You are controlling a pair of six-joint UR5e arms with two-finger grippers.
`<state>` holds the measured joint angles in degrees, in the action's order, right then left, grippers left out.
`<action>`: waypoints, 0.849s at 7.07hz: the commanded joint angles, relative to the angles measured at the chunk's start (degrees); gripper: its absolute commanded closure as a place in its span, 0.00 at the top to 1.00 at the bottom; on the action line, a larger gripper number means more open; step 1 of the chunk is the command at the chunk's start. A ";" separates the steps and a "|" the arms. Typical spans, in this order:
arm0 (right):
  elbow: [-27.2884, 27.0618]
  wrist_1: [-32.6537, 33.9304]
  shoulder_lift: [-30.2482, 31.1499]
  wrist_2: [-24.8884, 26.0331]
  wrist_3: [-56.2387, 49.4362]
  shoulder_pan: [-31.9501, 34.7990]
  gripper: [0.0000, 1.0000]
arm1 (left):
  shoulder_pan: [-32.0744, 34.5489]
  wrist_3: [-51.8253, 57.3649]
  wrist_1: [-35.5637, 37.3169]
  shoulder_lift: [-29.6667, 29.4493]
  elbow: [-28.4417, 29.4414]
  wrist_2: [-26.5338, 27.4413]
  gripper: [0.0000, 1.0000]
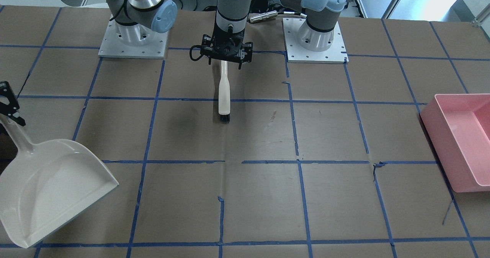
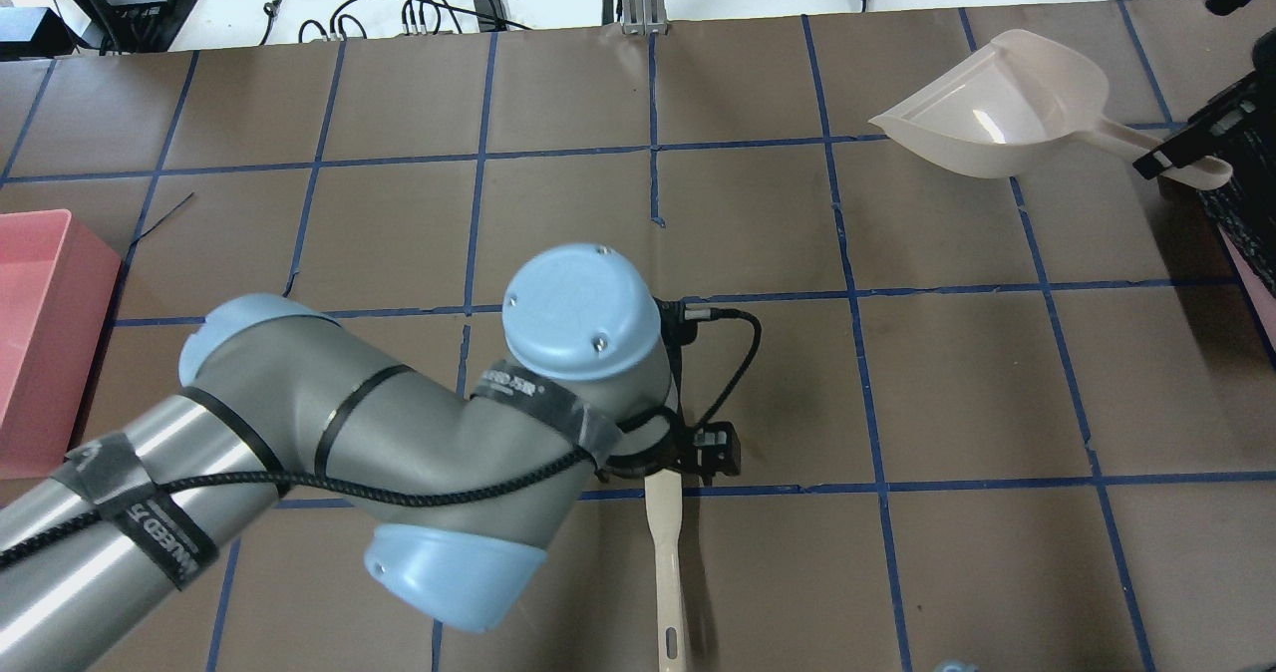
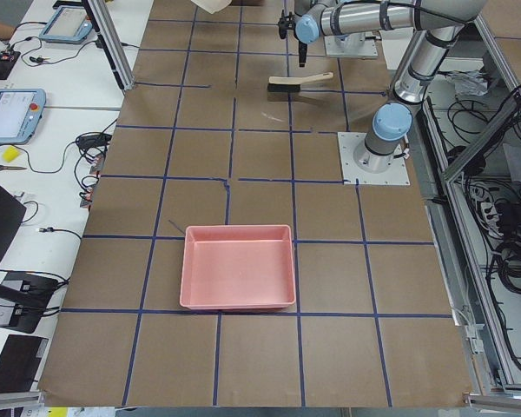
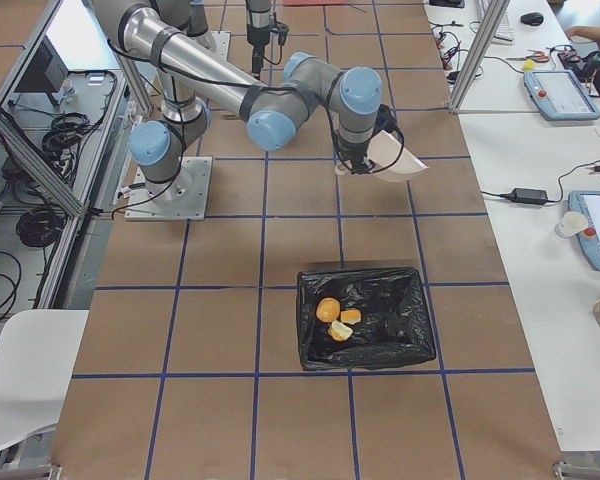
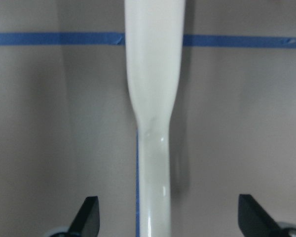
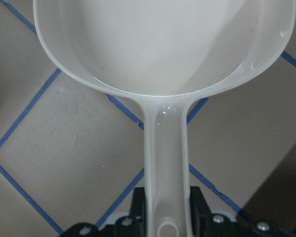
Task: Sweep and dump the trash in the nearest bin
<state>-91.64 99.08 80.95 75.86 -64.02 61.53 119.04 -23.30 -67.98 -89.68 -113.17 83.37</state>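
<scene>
Fingers (image 5: 90, 218) of the left gripper (image 1: 226, 62) stand wide apart, one on each side of the brush (image 1: 224, 93) handle, with a clear gap either way, so they grip nothing. The brush lies flat on the surface (image 1: 268, 196), well apart from the black-lined bin (image 4: 412, 335). Its long axis runs straight out from the robot's base, bristles at the far end, square to the line between the fingers.

The trash (image 4: 337, 318), all three pieces, sits inside the black-lined bin. The right gripper (image 6: 166, 210) is clamped on the handle of the dustpan (image 1: 53, 181), whose scoop is empty and seems to be held off the surface just past that bin.

Sweeping and dumping look done. What is probably left is to lower the dustpan, and the right arm is the nearer one to the bin.
</scene>
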 commanded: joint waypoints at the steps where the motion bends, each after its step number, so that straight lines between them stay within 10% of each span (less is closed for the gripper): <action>1: -0.11 3.13 0.00 0.07 15.16 8.48 0.02 | -10.27 11.38 -3.65 -0.05 5.31 2.74 1.00; 6: -3.98 18.75 -2.62 6.38 52.33 30.62 0.02 | -31.48 36.52 -3.83 2.31 9.19 12.21 1.00</action>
<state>-94.79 114.33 79.56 79.66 -21.44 86.96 90.74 7.56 -71.83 -88.10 -104.71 91.83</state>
